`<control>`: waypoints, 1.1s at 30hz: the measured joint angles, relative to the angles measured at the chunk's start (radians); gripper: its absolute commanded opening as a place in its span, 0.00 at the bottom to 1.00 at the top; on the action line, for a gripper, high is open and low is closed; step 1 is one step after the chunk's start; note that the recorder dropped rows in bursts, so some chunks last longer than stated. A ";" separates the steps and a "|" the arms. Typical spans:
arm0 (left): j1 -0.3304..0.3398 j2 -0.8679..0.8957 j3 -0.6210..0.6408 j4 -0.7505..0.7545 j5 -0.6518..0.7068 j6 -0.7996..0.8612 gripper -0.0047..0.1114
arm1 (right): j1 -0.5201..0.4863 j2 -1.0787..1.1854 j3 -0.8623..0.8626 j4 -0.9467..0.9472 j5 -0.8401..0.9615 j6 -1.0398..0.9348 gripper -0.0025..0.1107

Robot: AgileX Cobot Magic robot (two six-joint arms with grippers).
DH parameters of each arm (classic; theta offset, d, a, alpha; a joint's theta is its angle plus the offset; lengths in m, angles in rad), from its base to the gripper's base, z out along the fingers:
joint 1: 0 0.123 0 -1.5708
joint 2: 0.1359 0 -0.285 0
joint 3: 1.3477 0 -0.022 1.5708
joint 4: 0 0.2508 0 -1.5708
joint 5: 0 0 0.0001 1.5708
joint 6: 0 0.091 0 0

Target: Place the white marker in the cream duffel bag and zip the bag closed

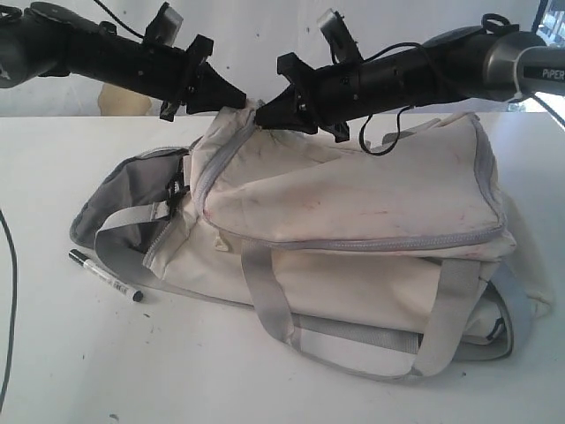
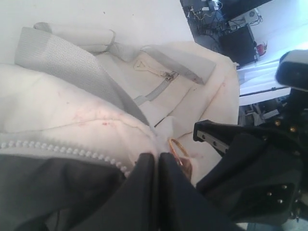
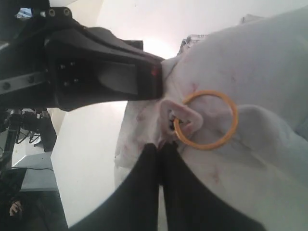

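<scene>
The white table carries a cream bag, which slumps across the middle with its grey straps looping down the front and dark grey lining showing at its left end. Both arms reach in from above and meet at the bag's top left corner. The left gripper has its fingers pressed together on a bunch of the cream cloth beside the zipper. The right gripper, just beside it and tip to tip with it, likewise pinches a fold of the bag's cloth (its fingers show no gap in the right wrist view). The marker lies flat on the table near the bag's left front end, outside the bag and well apart from both grippers. A small orange ring hangs from a cloth tab between the two pinches.
</scene>
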 measured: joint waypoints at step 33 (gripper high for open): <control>0.004 0.000 0.000 -0.028 -0.112 -0.236 0.04 | 0.067 -0.069 0.000 -0.138 0.186 -0.034 0.02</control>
